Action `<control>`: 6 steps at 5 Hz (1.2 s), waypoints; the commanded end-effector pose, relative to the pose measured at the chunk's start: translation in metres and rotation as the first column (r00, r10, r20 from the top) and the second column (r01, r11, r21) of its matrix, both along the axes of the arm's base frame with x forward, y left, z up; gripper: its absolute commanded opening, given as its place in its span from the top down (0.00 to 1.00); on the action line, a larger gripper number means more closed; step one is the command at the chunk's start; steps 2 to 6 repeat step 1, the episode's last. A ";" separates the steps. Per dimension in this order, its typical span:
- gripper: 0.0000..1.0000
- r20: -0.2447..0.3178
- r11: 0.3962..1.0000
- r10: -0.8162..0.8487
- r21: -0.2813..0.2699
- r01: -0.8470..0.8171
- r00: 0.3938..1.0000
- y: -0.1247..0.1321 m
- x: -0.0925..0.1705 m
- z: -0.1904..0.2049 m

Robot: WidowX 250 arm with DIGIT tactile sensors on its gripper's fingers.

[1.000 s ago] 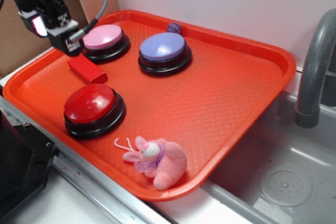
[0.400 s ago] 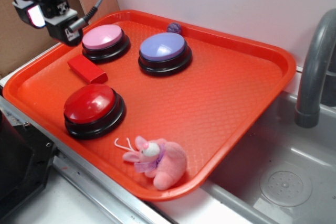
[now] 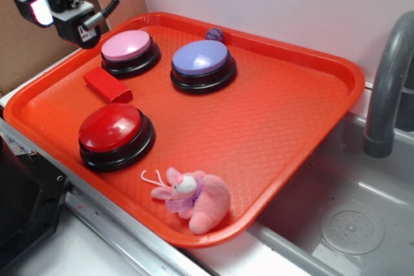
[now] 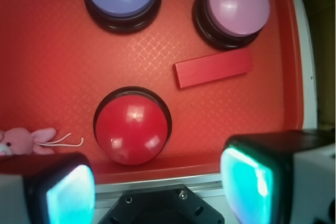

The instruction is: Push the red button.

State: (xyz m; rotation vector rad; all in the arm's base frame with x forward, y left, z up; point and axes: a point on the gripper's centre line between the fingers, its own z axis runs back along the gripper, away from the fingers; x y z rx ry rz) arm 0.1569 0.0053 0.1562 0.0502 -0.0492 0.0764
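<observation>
Exterior view: an orange-red plastic tray point(image 3: 278, 114) with a raised rim sits on a table, its right edge just beside a grey sink basin point(image 3: 352, 224) with a curved grey faucet point(image 3: 388, 88). The red button point(image 3: 111, 128), a glossy dome on a black round base, stands near the left front corner of the tray. Behind it lies a small red rectangular block point(image 3: 107, 85), flat on the tray. Farther back stand two matching dome buttons: a pink button point(image 3: 127, 46) at the far left and a purple button point(image 3: 200, 58) to its right, with a small gap between them. A small dark purple ball point(image 3: 214, 33) rests by the far rim, just behind the purple button. A pink plush bunny point(image 3: 194, 200) lies at the tray's near edge, to the right of the red button. The gripper point(image 3: 55, 8) hangs in the air at the upper left, over the tray's far left edge, near the pink button and touching nothing.

Wrist view, looking straight down: the red button point(image 4: 132, 129) lies between the two fingers point(image 4: 249, 179), whose pale glowing pads fill the lower corners. The jaws stand wide apart with nothing held. The block point(image 4: 212, 68) lies between the red button and the pink button point(image 4: 237, 4).
</observation>
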 end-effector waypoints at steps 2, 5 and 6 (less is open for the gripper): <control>0.00 0.047 1.000 -0.016 0.008 0.016 0.999 -0.004 0.004 0.016; 0.00 0.047 1.000 -0.016 0.008 0.016 0.999 -0.004 0.004 0.016; 0.00 0.047 1.000 -0.016 0.008 0.016 0.999 -0.004 0.004 0.016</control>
